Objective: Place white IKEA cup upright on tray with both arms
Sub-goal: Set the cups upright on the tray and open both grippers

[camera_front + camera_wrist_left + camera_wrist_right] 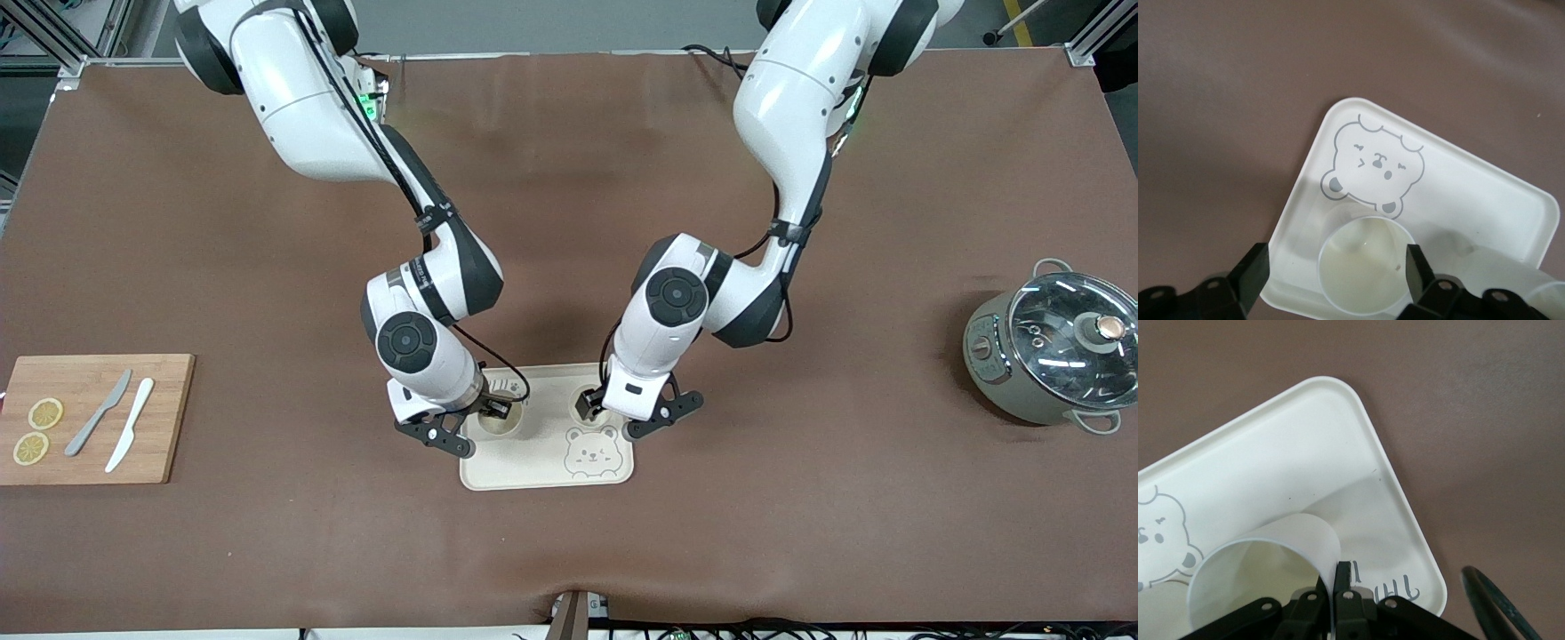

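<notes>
Pinching one cup's (1265, 563) rim on the tray (533, 467), the right claw (494, 410) is clamped; the left claw (605, 416) spreads wide around another cup (1365, 267).

A white cup (1365, 270) is seen standing upright on the cream tray (1485, 193), just beside the printed grey bear face (1375, 167). The left gripper (1338, 270) is spread wide around it, fingers (1255, 273) apparently not touching. Part of a second cup (1511, 277) is seen beside it.

Cream tray (1271, 453), grey lettering partly hidden, unreadable, grey bear face (1373, 167) printed on it
</notes>
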`<state>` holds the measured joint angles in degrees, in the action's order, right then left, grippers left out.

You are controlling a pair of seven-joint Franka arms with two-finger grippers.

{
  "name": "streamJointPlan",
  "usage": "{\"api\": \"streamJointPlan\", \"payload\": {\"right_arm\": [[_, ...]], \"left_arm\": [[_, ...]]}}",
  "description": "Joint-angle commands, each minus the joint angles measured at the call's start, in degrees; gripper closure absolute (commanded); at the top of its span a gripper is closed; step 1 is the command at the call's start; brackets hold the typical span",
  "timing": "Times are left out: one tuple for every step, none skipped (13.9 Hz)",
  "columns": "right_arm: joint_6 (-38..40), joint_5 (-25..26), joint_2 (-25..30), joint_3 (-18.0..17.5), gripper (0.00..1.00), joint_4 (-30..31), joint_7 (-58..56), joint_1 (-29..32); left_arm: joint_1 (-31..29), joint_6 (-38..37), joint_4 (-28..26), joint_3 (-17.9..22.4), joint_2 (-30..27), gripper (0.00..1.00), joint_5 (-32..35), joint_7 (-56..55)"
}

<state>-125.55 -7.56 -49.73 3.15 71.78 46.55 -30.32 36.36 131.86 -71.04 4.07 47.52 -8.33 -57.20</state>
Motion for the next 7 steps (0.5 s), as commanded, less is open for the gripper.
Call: {"api": "streamJointPlan", "payload": {"right_arm": [[-0.5,-0.3,-0.6,0.3,1.00,-0.4,0.9,-0.5],[-0.5,-0.3,-0.7,0.3,1.00,-0.4,0.9,-0.5],[-0.8,-0.3,-0.8,0.3,1.00,-0.4,0.9,-0.5],[-0.9,-0.3,-0.9,0.3,1.00,-0.4,0.8,-0.5],[-0.8,-0.3,-0.9,0.3,0.97,-0.4,0.8,-0.5],[-0.8,-0.3,-0.9,0.3,0.83,-0.5,0.8,-0.5],[-0.8,-0.3,-0.9,0.3,0.60,-0.5,0.8,-0.4]], "left_arm": [[-1.8,-3.4,-1.0,0.2,-3.8,0.00,1.7,0.6],[-2.8,-5.2,-1.2,0.2,-5.1,0.00,2.6,1.5],[-3.9,-6.7,-1.3,0.1,-6.5,0.00,2.8,2.8],[-4.9,-8.5,-1.4,0.1,-7.6,0.00,2.8,3.9],[-6.0,-10.2,-1.6,0.1,-8.8,0.00,2.8,5.2],[-7.2,-11.9,-1.9,0.1,-10.2,0.00,2.8,7.6],[-8.3,-14.1,-2.2,0.1,-11.5,0.00,2.8,10.1]]}}
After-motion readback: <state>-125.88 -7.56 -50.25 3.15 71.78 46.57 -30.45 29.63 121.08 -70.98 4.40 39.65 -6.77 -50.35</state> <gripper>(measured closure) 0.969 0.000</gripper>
